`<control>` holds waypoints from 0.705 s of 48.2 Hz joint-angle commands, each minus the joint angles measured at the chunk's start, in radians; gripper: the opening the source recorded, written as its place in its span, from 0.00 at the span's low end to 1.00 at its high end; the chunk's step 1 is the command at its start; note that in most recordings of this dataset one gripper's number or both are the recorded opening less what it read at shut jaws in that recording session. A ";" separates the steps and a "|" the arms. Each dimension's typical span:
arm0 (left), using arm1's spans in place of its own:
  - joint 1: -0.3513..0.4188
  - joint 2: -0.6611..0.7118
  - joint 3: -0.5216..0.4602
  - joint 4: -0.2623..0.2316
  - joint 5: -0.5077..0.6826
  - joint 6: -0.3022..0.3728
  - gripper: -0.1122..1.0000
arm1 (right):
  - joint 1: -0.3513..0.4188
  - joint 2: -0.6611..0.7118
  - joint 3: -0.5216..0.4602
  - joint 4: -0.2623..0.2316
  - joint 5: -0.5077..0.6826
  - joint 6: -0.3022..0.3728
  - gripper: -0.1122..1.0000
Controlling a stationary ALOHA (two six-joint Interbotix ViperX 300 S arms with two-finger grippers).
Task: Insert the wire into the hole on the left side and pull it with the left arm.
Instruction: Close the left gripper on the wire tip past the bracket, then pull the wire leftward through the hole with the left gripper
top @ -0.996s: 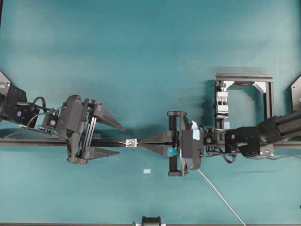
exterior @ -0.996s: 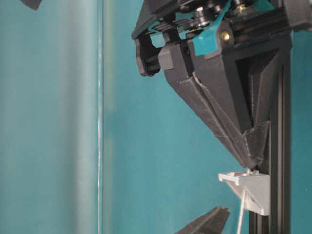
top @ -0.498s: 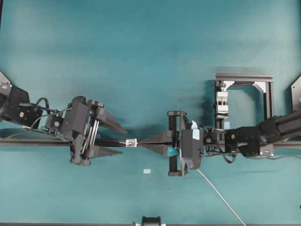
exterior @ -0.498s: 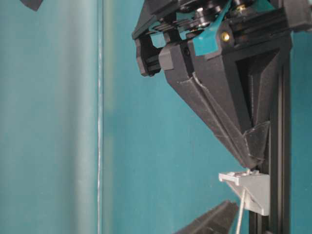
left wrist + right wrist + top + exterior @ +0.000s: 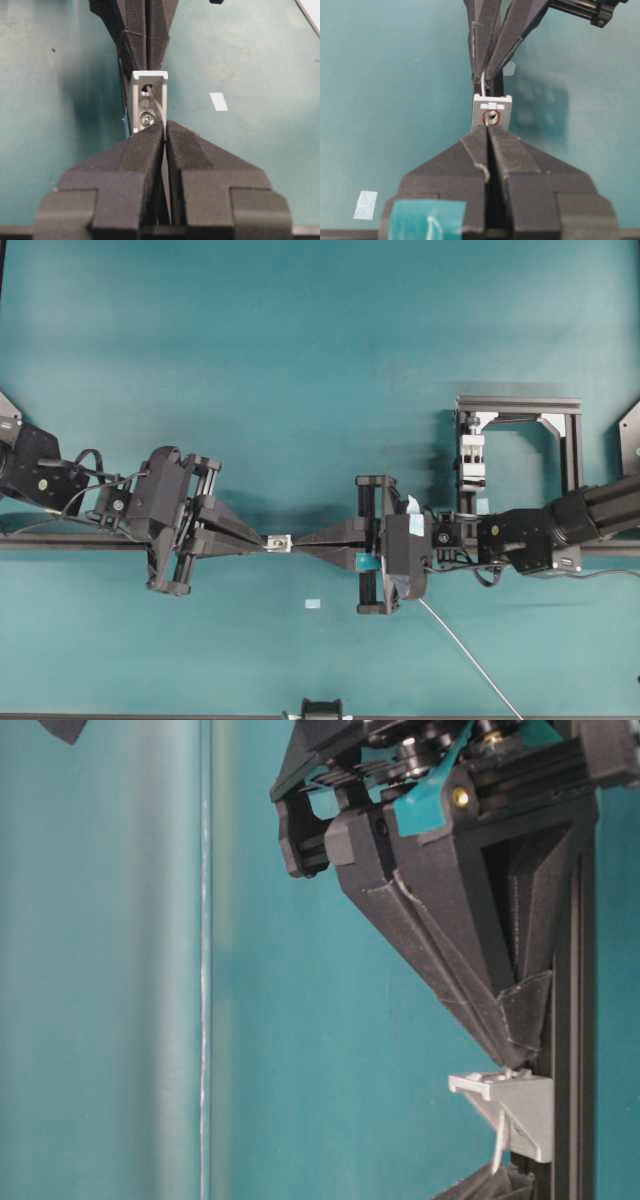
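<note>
The tiny white-silver bracket sits on the black rail between both grippers. In the left wrist view the thin grey wire comes out of the hole and runs into my left gripper, which is shut on it just left of the bracket. My right gripper is shut with its tips at the bracket's other face, against the hole. The rest of the wire trails behind it toward the front right. From table level the wire hangs below the bracket.
A black rail runs across the table under both arms. A black frame with a tall white clamp block stands at the right. Pale tape squares lie on the teal surface.
My left gripper's fingers, wide apart a second ago, have closed together on the wire end sticking out left of the bracket. The right gripper has stayed in place.
</note>
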 commanded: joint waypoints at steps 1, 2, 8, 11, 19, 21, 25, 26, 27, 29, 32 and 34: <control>-0.011 -0.023 -0.011 0.005 -0.005 0.002 0.01 | 0.000 -0.015 -0.012 -0.003 -0.003 0.003 0.13; -0.009 -0.023 -0.011 0.005 -0.005 0.002 0.01 | 0.000 -0.015 -0.012 -0.003 -0.003 0.003 0.13; -0.011 -0.023 -0.011 0.005 -0.005 0.000 0.01 | -0.002 -0.015 -0.012 -0.003 0.017 0.003 0.13; -0.009 -0.023 -0.009 0.005 -0.005 -0.002 0.01 | -0.003 -0.017 -0.012 -0.003 0.032 0.003 0.13; -0.009 -0.023 -0.008 0.005 -0.005 -0.002 0.01 | -0.003 -0.015 -0.012 0.002 0.048 0.005 0.12; -0.011 -0.023 -0.008 0.005 -0.005 -0.002 0.01 | -0.003 -0.017 -0.014 0.002 0.048 0.005 0.12; -0.011 -0.021 -0.006 0.005 -0.005 -0.002 0.01 | -0.003 -0.017 -0.015 0.002 0.044 0.003 0.13; -0.011 -0.023 -0.006 0.005 -0.003 -0.003 0.01 | -0.003 -0.017 -0.015 0.002 0.044 0.003 0.15; -0.011 -0.023 -0.006 0.005 -0.005 -0.003 0.01 | -0.003 -0.018 -0.015 0.002 0.044 0.003 0.18; -0.011 -0.023 -0.005 0.005 -0.005 -0.003 0.01 | -0.003 -0.020 -0.015 0.002 0.044 0.003 0.25; -0.011 -0.021 -0.005 0.005 -0.003 -0.003 0.01 | -0.003 -0.026 -0.014 0.002 0.046 0.003 0.40; -0.011 -0.025 -0.003 0.005 -0.002 -0.003 0.01 | -0.003 -0.031 -0.012 0.002 0.046 0.003 0.51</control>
